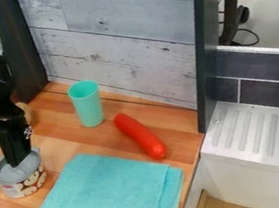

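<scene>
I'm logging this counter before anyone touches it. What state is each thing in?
Gripper: lowered at the can's top.
Can: upright; whether it holds anything, I can't tell.
Teal cup: upright, open-topped.
Long red object: lying down.
Turquoise cloth: folded, lying flat.

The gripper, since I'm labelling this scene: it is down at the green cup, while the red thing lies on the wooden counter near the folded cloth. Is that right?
Not quite: the camera view shows the gripper down at the can, not the green cup. The red thing does lie on the wooden counter near the folded cloth.
</scene>
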{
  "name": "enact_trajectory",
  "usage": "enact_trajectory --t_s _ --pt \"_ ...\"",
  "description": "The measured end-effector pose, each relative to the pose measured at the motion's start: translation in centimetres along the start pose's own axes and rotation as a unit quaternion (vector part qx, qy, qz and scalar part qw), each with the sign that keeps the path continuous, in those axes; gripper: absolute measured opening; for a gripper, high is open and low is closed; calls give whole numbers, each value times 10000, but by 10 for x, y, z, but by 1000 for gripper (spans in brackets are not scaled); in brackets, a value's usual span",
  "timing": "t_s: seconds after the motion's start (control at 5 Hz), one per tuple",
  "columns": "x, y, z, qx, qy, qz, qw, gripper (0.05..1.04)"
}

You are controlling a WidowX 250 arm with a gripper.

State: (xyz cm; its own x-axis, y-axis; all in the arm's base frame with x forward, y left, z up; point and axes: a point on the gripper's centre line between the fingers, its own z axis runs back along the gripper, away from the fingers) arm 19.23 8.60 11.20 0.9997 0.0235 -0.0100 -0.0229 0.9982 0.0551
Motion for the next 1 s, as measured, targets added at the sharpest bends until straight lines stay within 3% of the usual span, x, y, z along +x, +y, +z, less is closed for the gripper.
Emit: enact_trajectory --t_s 0.2,0.6,0.8,1.0 --pt "-2 -1 -4 -32 87 3 10000 1001" --pt "21 31 -1 -8 -541 361 9979 1001" --pt "41 50 -6 259 -644 714 9950 1001" --pt "59 72 -18 631 -743 1420 9850 1001"
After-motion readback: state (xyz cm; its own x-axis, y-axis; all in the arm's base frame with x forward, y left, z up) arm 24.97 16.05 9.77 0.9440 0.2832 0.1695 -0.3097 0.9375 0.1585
